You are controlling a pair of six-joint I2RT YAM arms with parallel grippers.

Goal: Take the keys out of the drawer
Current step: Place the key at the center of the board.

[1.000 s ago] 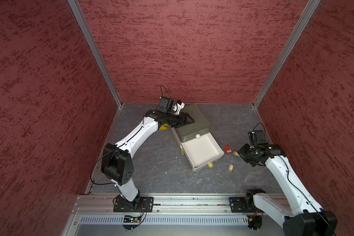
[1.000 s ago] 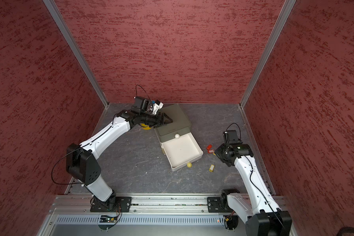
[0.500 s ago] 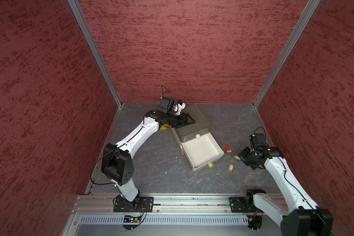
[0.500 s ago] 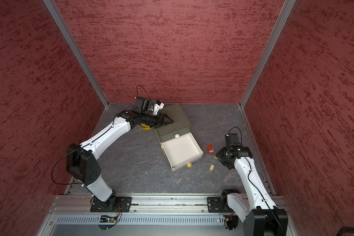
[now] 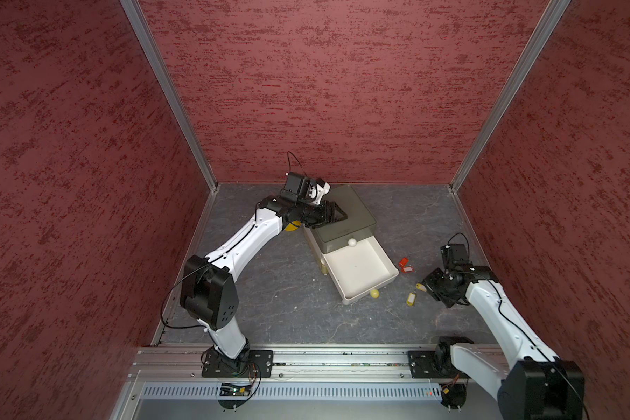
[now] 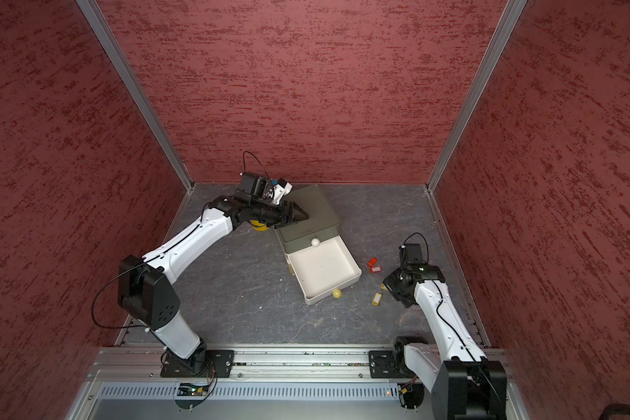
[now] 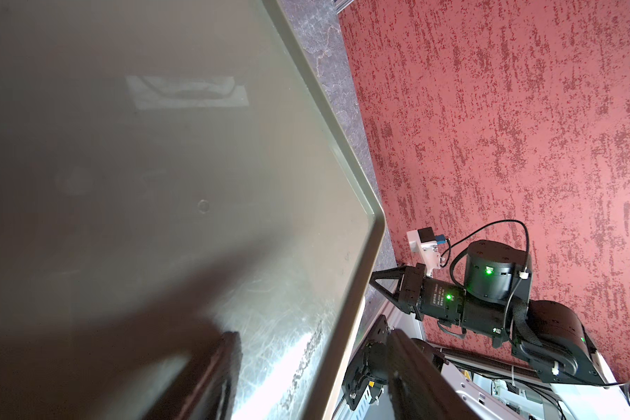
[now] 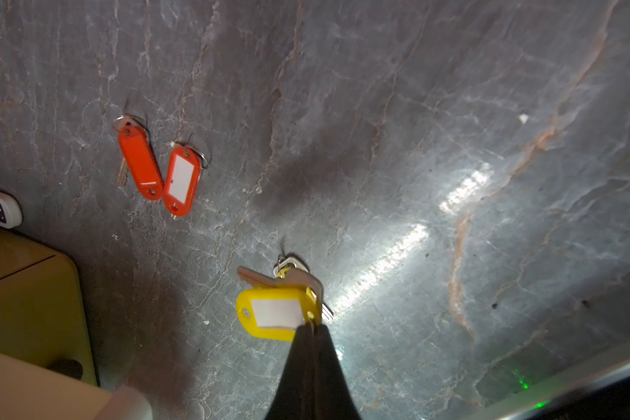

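The white drawer (image 5: 370, 293) stands pulled out of the olive cabinet (image 5: 353, 214) and looks empty inside. Two red keys (image 5: 404, 264) (image 8: 139, 165) lie side by side on the floor to its right. One yellow key (image 5: 411, 299) lies nearer the front. My right gripper (image 5: 427, 287) (image 8: 311, 327) is shut on the tag end of a second yellow key (image 8: 273, 314) (image 6: 383, 287), close to the floor. My left gripper (image 5: 339, 215) (image 7: 313, 334) is open at the cabinet's left top edge, one finger (image 7: 215, 374) over the lid and the other past the rim.
A white knob (image 5: 352, 242) sits on the cabinet front above the drawer, and a yellowish knob (image 5: 374, 293) on the drawer's front. A yellow round object (image 5: 292, 226) shows under my left arm. Red walls close three sides; a metal rail (image 5: 342, 358) runs along the front.
My right arm has drawn back from the drawer toward the front, carrying the yellow key lower. The left arm and cabinet have stayed put.
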